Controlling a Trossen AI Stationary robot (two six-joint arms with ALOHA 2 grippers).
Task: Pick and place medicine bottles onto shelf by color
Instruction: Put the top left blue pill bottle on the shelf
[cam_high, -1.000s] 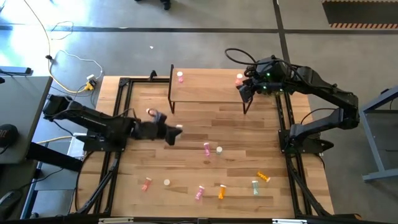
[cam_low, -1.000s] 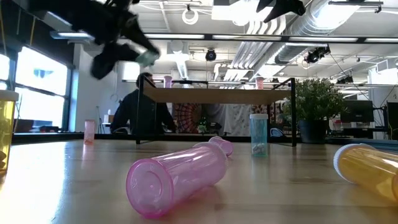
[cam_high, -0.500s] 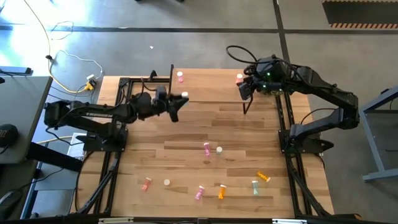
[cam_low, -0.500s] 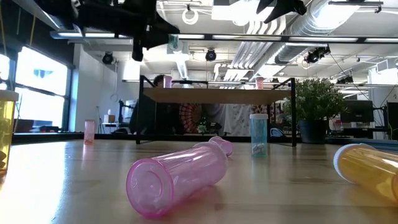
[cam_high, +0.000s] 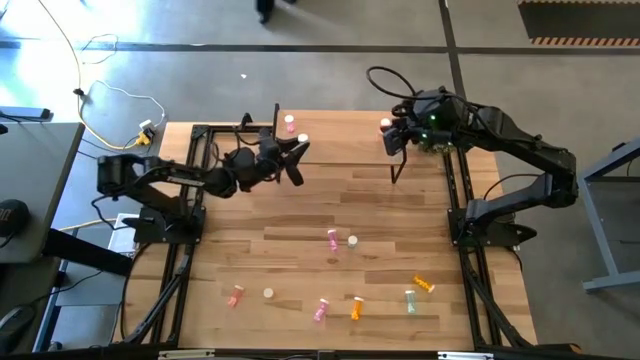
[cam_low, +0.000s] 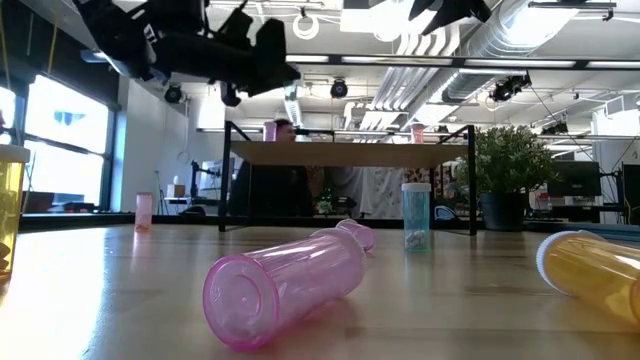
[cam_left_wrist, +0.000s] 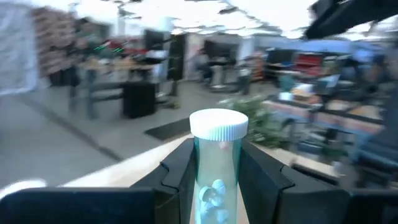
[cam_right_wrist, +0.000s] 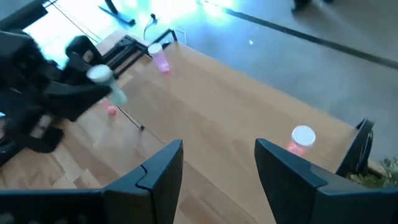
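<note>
My left gripper (cam_high: 298, 152) is shut on a pale green medicine bottle (cam_left_wrist: 216, 180) with a white cap (cam_high: 303, 139). It hangs in the air just off the left end of the shelf (cam_high: 335, 145). On the shelf stand a pink bottle (cam_high: 290, 123) at the left end and a salmon bottle (cam_high: 385, 126) at the right end. My right gripper (cam_high: 392, 141) hovers open over the shelf's right end, next to the salmon bottle (cam_right_wrist: 301, 138). Several more bottles lie or stand on the table near its front edge, such as a pink one (cam_high: 332, 238). My left gripper pinches the pale green bottle's body (cam_left_wrist: 214, 186) between its two fingers, just below the white cap (cam_left_wrist: 218, 124). The fingers come in about level from the table's left side. The bottle is lifted clear of table and shelf, cap uppermost.
Loose on the table are an orange bottle (cam_high: 424, 285), a green one (cam_high: 410, 300), another orange (cam_high: 356, 308), a pink (cam_high: 321, 310) and a salmon one (cam_high: 235, 296). A potted plant (cam_low: 510, 160) and a person (cam_low: 285, 175) show behind the shelf.
My left gripper has carried the pale green bottle from over the table's middle left toward the far edge, up to the shelf's left end. It has rolled on the way, so the bottle's cap now faces up. My right gripper has stayed above the shelf's right end.
</note>
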